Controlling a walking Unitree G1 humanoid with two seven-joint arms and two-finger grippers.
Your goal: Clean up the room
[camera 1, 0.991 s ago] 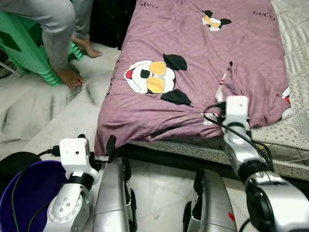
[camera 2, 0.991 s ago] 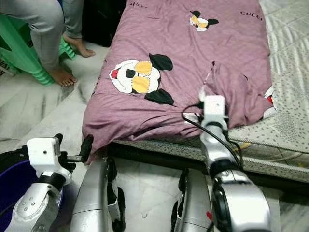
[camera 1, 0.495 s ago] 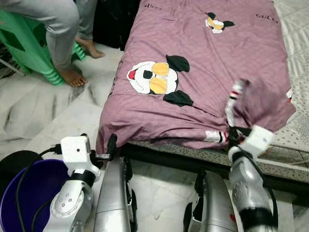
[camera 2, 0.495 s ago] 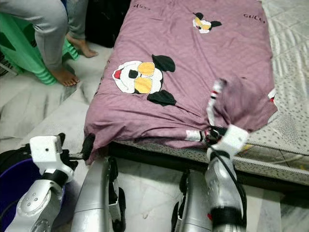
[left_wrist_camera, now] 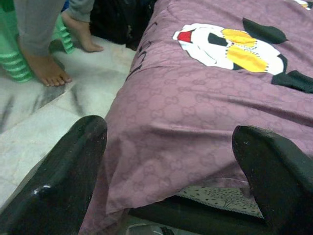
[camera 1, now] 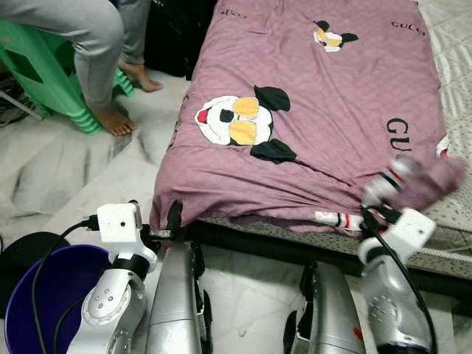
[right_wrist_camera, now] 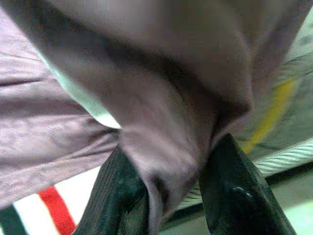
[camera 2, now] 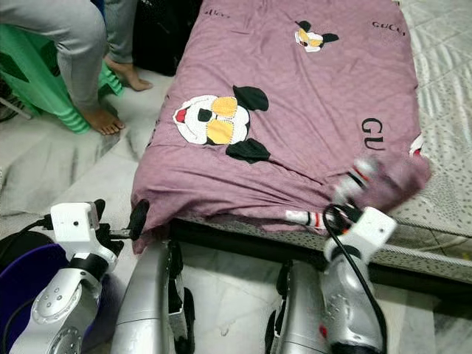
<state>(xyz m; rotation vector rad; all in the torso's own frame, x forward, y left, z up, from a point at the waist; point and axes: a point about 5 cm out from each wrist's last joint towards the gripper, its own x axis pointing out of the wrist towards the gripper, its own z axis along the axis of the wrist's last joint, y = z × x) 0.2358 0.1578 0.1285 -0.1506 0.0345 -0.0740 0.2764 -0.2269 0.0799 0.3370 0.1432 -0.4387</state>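
Note:
A purple blanket [camera 1: 310, 88] with cartoon prints lies over the mattress [camera 1: 451, 44]. Its near right corner [camera 1: 424, 181] is bunched and lifted off the bed, blurred in the picture. My right gripper [right_wrist_camera: 171, 196] is shut on that bunched cloth, which hangs between its two black fingers; in the eye views the right wrist [camera 1: 408, 230] sits just below the fold at the mattress's front edge. My left gripper [camera 1: 155, 220] stands open, low beside the blanket's near left corner [left_wrist_camera: 146, 186], not touching it.
A purple bucket [camera 1: 44, 295] stands on the floor at my near left, beside the left arm. A person's bare feet [camera 1: 112, 118] and a green stool [camera 1: 37, 74] are at the far left. A black bag [camera 1: 177, 33] sits by the bed's left side.
My right gripper has drawn the blanket's corner down and to the right, toward me. The raised fold flattened and black lettering on the blanket came into view. The left arm hardly moved.

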